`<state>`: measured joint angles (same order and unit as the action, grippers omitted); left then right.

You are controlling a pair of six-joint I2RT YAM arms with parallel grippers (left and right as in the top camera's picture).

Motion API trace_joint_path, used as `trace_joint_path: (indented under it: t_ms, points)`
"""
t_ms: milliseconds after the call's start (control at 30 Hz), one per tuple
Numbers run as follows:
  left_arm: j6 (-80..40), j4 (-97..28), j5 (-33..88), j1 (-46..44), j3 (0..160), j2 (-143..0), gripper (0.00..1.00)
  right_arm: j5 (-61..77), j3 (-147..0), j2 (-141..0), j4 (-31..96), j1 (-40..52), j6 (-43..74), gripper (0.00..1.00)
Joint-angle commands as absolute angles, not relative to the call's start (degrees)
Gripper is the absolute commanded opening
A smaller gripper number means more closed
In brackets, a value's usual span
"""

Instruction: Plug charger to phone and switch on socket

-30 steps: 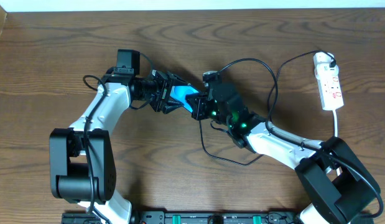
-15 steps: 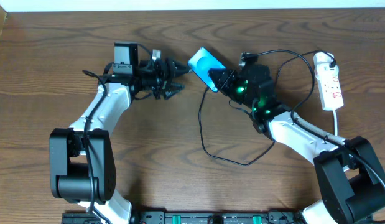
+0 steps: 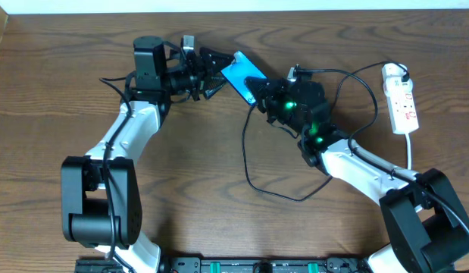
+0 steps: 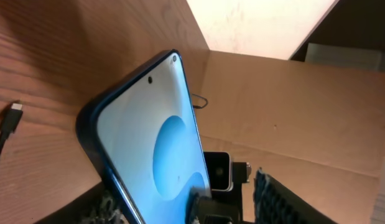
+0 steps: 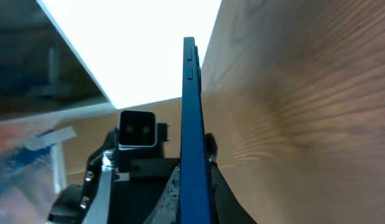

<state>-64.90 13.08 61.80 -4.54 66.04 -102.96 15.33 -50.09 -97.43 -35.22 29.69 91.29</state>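
Overhead, both arms met near the far side of the wooden table (image 3: 67,91). The right gripper (image 3: 258,92) was closed tight on the phone (image 3: 242,74), pinching it by its flat front and back faces. The right wrist view showed the phone edge-on between the fingers. The left gripper (image 3: 213,72) faced it from the other side with its jaws spread. The phone's free end reached in between them, and nothing showed them clamping it. From the left wrist, the light blue screen with its darker blue circle filled the view, tilted. The charger (image 3: 245,155) lay in loose black loops on the table under the right arm, its connector tip (image 4: 15,111) resting on the wood, apart from the phone. The white socket (image 3: 401,102) sat well apart at the far right, the charger's black plug in its far end.
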Motion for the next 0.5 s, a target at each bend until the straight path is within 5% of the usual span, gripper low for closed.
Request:
trace_joint_path:
  t_ms: [0, 467]
  points:
    - [-68.25, 13.45, 62.98, -5.87, 66.63, -102.10, 0.57, 11.07, -51.22, -95.77, -35.83, 32.01, 97.14, 0.02]
    - [-74.65, 22.46, 62.28, -5.98, 66.63, -102.10, 0.47, 12.62, -51.99, -95.79, -36.91, 34.13, 101.65, 0.01]
